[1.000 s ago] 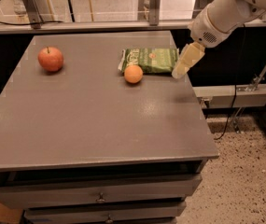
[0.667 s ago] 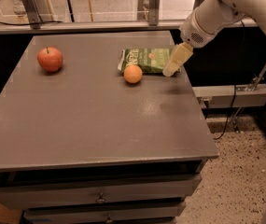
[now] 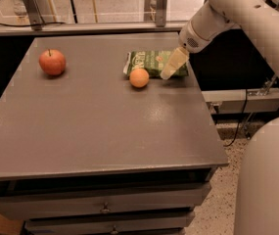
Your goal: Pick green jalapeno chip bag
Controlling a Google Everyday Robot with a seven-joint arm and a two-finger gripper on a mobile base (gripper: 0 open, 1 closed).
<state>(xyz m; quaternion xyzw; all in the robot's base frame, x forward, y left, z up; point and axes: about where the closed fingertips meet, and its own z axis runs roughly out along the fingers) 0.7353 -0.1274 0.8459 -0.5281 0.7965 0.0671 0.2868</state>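
Grey table [image 3: 104, 131]: apple [image 3: 52, 62], orange [image 3: 139, 78], green jalapeno chip bag [image 3: 151, 62]; hand [image 3: 173, 63] over bag.

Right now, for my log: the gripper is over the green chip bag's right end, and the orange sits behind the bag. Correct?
No. The camera view shows the orange in front of the green jalapeno chip bag, on its near side. The gripper is over the bag's right end.

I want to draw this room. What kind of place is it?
Probably a robot test lab. A grey drawer cabinet holds an apple, an orange and the green jalapeno chip bag; the gripper hangs over one end of the bag; a cable hangs beside the cabinet.
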